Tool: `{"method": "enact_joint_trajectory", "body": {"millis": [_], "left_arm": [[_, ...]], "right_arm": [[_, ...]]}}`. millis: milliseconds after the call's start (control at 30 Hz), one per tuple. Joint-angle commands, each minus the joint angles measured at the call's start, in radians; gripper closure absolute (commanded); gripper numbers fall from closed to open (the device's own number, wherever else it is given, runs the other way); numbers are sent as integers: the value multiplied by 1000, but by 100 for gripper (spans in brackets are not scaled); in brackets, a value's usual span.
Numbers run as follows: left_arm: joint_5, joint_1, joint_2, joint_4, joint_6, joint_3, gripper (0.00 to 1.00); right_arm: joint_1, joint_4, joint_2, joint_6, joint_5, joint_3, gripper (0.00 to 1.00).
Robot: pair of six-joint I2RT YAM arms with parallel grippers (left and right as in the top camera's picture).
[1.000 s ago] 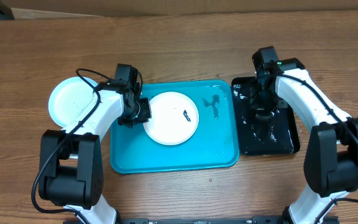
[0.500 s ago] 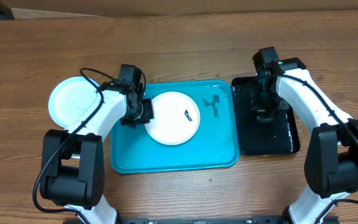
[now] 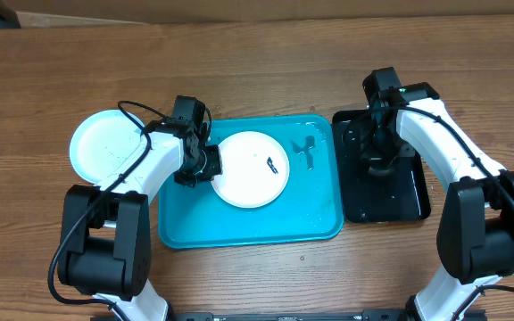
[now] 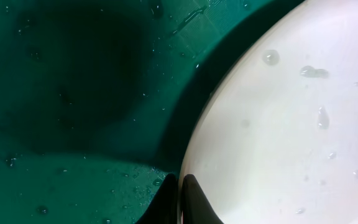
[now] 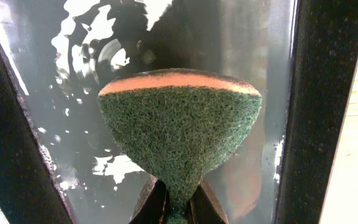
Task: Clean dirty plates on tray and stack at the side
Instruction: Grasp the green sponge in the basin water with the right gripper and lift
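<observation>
Left arm (image 3: 154, 160) bends inward, left pincer (image 3: 209, 166) pinching the white plate (image 3: 250, 174).

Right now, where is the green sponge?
The sponge is on the right in the overhead view, over the black tray, pinched in the right gripper's jaws.

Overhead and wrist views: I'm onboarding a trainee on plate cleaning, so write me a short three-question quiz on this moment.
1. True or false: the left gripper is shut on the rim of the white plate.
2. What does the right gripper hold? A) a yellow cup B) the green sponge C) nothing
3. Fill in the colour: the white plate lies on the ___ tray.
Key: 1 true; 2 B; 3 turquoise.
</observation>
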Motion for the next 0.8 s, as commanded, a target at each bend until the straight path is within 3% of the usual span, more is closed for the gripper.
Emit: {"method": "enact_joint_trajectory", "body": {"millis": [0, 133, 267, 333, 400, 467, 767], "left_arm": [[0, -4, 15, 3, 2, -6, 96], [1, -4, 15, -1, -9, -6, 96], [2, -4, 15, -1, -8, -6, 81], [2, -4, 14, -2, -8, -6, 80], [2, -4, 14, -5, -12, -6, 82], [2, -4, 15, -10, -25, -6, 96], [2, -4, 15, -26, -66, -6, 96]], "right_arm": [[-1, -13, -34, -12, -8, 27, 96], [-1, -20, -34, -11, -8, -5, 96], [-1, 27, -34, -17, -9, -56, 96], [-1, 24, -35, -49, -10, -51, 96], [-1, -8, -37, -94, -11, -23, 96], [-3, -65, -37, -98, -10, 34, 96], [-4, -182, -37, -97, -54, 208, 96]]}}
